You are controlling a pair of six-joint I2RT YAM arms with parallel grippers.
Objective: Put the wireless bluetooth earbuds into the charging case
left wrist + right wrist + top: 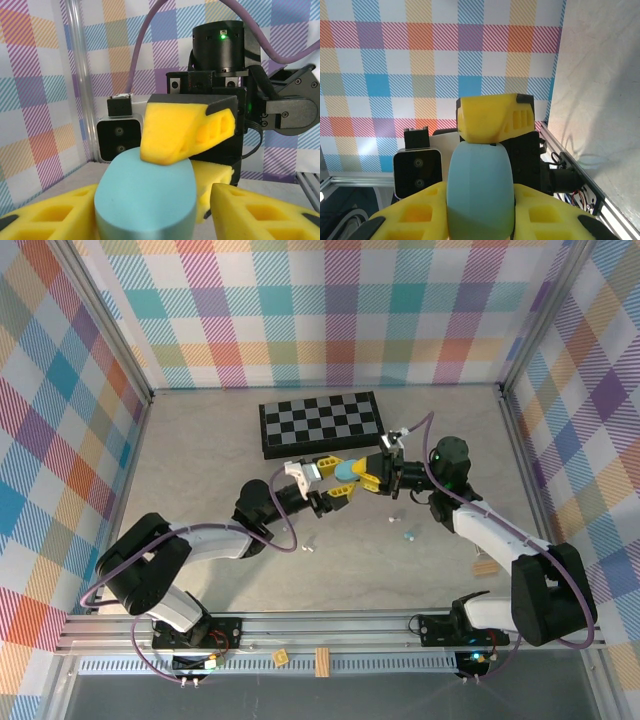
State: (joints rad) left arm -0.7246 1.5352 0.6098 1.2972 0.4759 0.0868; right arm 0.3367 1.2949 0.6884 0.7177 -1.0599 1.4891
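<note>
1. Top view: right gripper (374, 474) clamps the light blue charging case (346, 471) mid-air, left gripper (328, 484) beside it; earbuds (408, 536) lie on the table (200, 460) nearby
2. Left wrist: left jaws half closed round the case, grip unclear; a crosswise squeeze could twist it loose
3. Right wrist: right fingers (410, 217) pinch both sides; a slip would drop it

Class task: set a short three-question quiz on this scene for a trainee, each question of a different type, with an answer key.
1. True or false: the light blue case lies flat on the chessboard.
2. Multiple choice: the right gripper is closed on A) an earbud, B) the light blue case, C) nothing.
3. Fill the gap: the loose earbuds lie on the ___.

Key
1. False: the case is held up between the two grippers, in front of the board.
2. B.
3. table, near both arms.
</note>
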